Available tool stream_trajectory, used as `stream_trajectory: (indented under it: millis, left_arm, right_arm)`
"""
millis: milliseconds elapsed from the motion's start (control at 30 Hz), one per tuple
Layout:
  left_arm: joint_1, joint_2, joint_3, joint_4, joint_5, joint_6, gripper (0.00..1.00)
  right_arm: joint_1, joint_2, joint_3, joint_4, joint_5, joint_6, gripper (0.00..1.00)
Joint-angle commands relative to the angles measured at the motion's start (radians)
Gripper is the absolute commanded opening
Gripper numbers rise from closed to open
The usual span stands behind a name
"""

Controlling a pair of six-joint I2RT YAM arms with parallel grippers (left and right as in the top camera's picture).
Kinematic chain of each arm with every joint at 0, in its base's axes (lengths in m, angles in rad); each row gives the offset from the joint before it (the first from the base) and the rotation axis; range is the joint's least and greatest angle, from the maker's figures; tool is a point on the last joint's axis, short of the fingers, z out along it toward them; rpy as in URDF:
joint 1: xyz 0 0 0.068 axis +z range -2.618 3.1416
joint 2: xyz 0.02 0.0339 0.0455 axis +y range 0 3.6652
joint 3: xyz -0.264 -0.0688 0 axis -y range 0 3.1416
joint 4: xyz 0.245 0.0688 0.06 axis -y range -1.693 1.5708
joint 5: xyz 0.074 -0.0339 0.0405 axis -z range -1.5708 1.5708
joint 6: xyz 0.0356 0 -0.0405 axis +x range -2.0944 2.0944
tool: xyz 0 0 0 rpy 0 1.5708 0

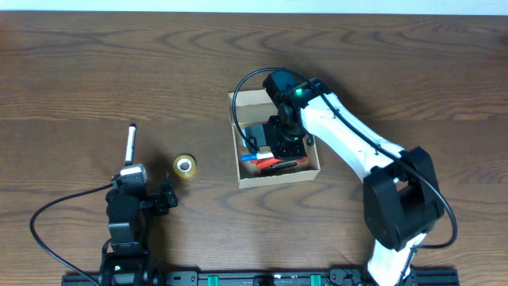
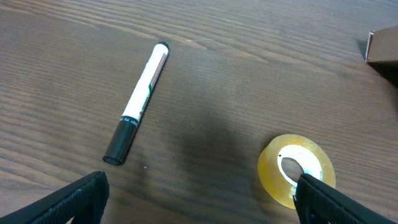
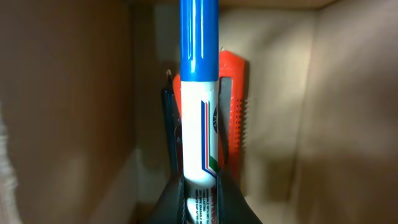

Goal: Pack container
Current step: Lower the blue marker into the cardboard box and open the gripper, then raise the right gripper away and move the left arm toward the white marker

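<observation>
The container, a tan cardboard box [image 1: 313,168], sits open at the table's middle with its flap lid at the far side. My right gripper [image 1: 279,143] is down inside it, shut on a blue-capped white marker [image 3: 199,93]. A red cutter [image 3: 233,112] lies under the marker on the box floor [image 3: 273,112]. My left gripper [image 2: 199,202] is open and empty near the front left. A black-capped white marker [image 2: 138,102] lies ahead of it, also in the overhead view [image 1: 131,141]. A yellow roll of tape [image 2: 297,168] sits by its right finger, also in the overhead view [image 1: 185,166].
A corner of the box [image 2: 382,46] shows at the upper right of the left wrist view. Blue and red items [image 1: 262,161] lie inside the box beside the right gripper. The wooden table [image 1: 95,71] spreads around.
</observation>
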Motion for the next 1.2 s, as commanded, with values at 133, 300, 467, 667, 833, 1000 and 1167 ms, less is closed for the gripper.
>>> stream_trajectory:
  millis: [133,300,467,667,833,1000,1167]
  left_arm:
    - [0.006,0.000,-0.006,-0.040,0.000,-0.008,0.95]
    - [0.006,0.000,-0.006,-0.040,0.000,-0.008,0.95]
    - [0.006,0.000,-0.006,-0.041,0.000,-0.008,0.95]
    - [0.006,0.000,0.006,-0.048,0.000,-0.057,0.95]
    - [0.006,0.000,0.111,-0.193,0.000,-0.119,0.95]
    - [0.006,0.001,0.321,-0.541,-0.001,-0.165,0.95]
    - [0.006,0.033,0.518,-0.703,0.053,-0.156,0.95]
  right_arm:
    - [-0.024,0.082,0.016,0.024,0.008,-0.019,0.01]
    - [-0.024,0.096,0.015,0.046,0.008,0.005,0.05]
    - [-0.024,0.096,0.016,0.050,0.007,0.021,0.19]
    - [-0.023,0.063,0.037,0.036,-0.054,0.042,0.20]
    - [-0.024,-0.055,0.068,0.034,-0.137,0.042,0.28]
    - [-0.035,-0.203,0.081,0.044,-0.143,0.136,0.37]
    - [-0.124,-0.313,0.081,0.110,-0.126,0.484,0.78]
